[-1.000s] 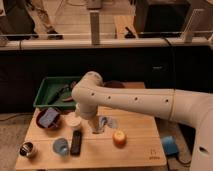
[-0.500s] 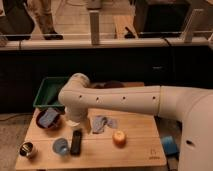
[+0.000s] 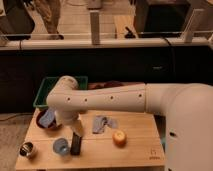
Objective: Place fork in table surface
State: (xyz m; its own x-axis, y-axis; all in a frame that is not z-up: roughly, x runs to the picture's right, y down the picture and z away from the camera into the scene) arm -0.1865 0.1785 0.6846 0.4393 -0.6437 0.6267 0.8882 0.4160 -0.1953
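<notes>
The table surface [image 3: 137, 125] is a light tan wooden top with a small dark logo [image 3: 154, 152] at its front right corner. My white arm [image 3: 110, 100] reaches across it from the right. The wrist bends down at the left, and the gripper [image 3: 75, 129] hangs just above the upper end of a black remote [image 3: 76, 143]. I cannot make out the fork; it is hidden or out of view.
A green tray [image 3: 48, 89] stands at the back left. A dark red bowl with a blue cloth [image 3: 47, 120] is left of the gripper. A blue cup [image 3: 61, 146] and metal can [image 3: 27, 149] stand front left. A grey cloth [image 3: 102, 124] and an orange [image 3: 119, 137] lie mid-table.
The arm has swung left across the table, so the wrist now sits over the left side near the bowl and remote. The objects on the table have not moved.
</notes>
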